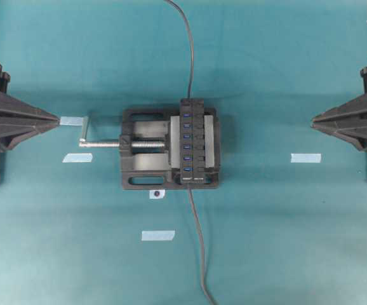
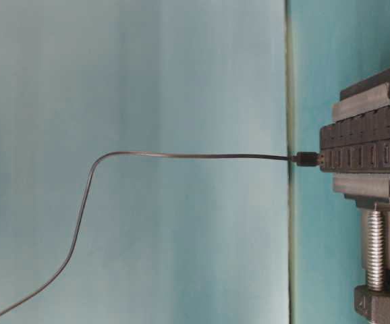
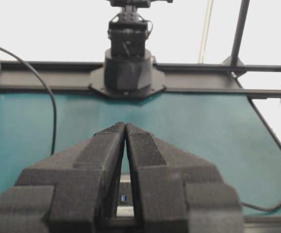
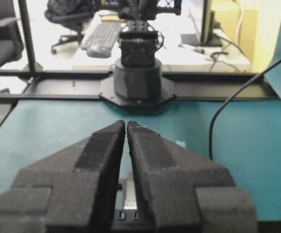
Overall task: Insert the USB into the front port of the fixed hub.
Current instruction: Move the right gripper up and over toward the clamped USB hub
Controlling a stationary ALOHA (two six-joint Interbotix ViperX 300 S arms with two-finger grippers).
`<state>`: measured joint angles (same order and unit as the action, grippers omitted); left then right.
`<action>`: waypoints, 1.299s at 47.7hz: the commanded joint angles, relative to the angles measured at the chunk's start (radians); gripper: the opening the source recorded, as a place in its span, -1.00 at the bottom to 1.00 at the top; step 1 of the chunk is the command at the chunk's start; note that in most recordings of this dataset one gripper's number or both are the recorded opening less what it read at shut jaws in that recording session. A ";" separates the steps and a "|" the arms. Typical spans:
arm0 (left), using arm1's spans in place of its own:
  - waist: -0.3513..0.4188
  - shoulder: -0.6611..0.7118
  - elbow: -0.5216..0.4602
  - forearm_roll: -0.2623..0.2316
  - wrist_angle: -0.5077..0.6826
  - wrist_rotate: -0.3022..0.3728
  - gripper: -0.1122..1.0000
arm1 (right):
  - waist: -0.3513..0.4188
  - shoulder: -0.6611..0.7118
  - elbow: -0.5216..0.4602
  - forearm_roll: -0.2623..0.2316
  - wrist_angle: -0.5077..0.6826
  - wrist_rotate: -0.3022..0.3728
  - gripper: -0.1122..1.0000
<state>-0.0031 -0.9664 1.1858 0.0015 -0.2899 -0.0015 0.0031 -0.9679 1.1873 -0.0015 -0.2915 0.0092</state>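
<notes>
The fixed hub [image 1: 192,141], a narrow black bar with a row of blue slots, is clamped upright in the vise [image 1: 142,149] at the table's middle. The USB [image 2: 308,159] is joined to the hub's [image 2: 367,145] front end, and its thin cable [image 1: 199,254] trails off toward the front edge. My left gripper [image 1: 58,121] rests far left of the vise, shut and holding nothing, its tips touching in the left wrist view [image 3: 125,125]. My right gripper [image 1: 313,119] rests far right, also shut and holding nothing [image 4: 126,123].
The vise's silver screw and crank [image 1: 85,130] stick out to the left. A second black cable [image 1: 188,57] runs from the hub's back end to the far edge. Pale tape marks [image 1: 305,157] lie on the teal table [image 1: 285,241].
</notes>
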 commanded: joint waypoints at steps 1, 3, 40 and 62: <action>0.014 0.014 -0.021 0.011 -0.005 -0.003 -0.57 | -0.020 0.015 -0.020 0.006 0.000 -0.002 -0.51; 0.014 0.014 -0.020 0.011 0.002 -0.003 -0.60 | -0.029 0.018 -0.018 0.023 0.021 0.005 -0.55; 0.015 0.046 -0.054 0.011 0.218 -0.003 -0.80 | -0.207 0.219 -0.130 0.044 0.405 0.058 -0.90; 0.015 0.041 -0.066 0.012 0.270 0.002 -0.80 | -0.252 0.611 -0.327 -0.038 0.380 -0.051 -0.90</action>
<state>0.0092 -0.9281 1.1459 0.0107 -0.0169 -0.0015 -0.2332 -0.4004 0.9158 -0.0383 0.1089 -0.0107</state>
